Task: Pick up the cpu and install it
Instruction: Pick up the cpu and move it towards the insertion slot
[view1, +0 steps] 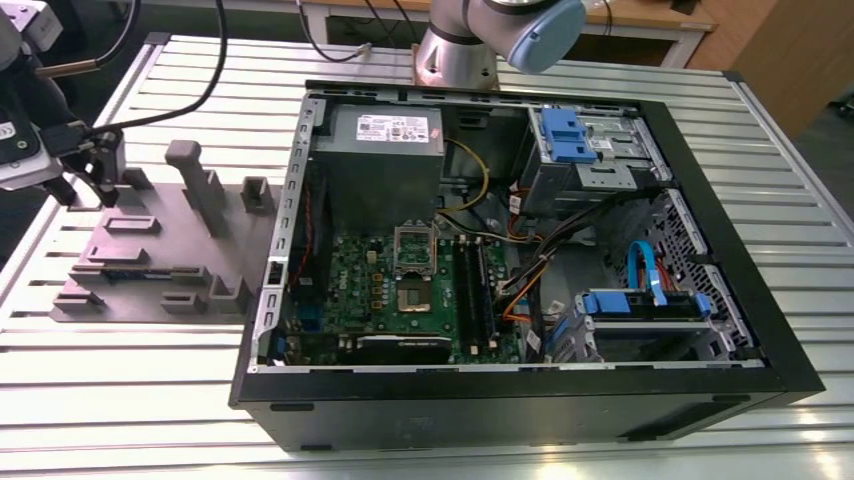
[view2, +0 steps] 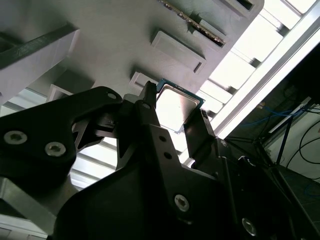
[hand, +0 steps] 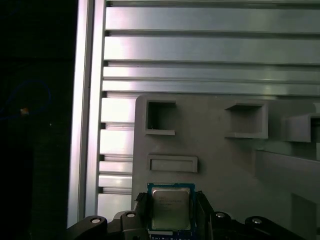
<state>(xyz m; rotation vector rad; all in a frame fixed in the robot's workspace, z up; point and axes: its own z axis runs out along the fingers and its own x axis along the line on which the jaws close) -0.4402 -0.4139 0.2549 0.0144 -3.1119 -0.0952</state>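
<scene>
Two dark fingers (hand: 141, 209) of the claw (hand: 171, 208) are pressed against the two sides of the chip (hand: 171, 205), so the claw is clamped on the chip. The chip is small, flat and square. Its top is shiny and silver, and it has a thin blue-green edge. You can see this in both wrist views: the chip sits right between the finger tips, with its shiny side facing the cameras.

Just behind the chip is a grey holder (hand: 225, 165) with little pockets and raised blocks. The chip does not touch the holder but hangs over it. The holder lies on a silver table (hand: 200, 50) made of long metal bars.

In the exterior view, the claw is over the holder on the exterior view's left. An open black computer box (view1: 747, 380) lies on the table beside the holder. It has a green board (view1: 360, 270) inside, well apart from the claw.
</scene>
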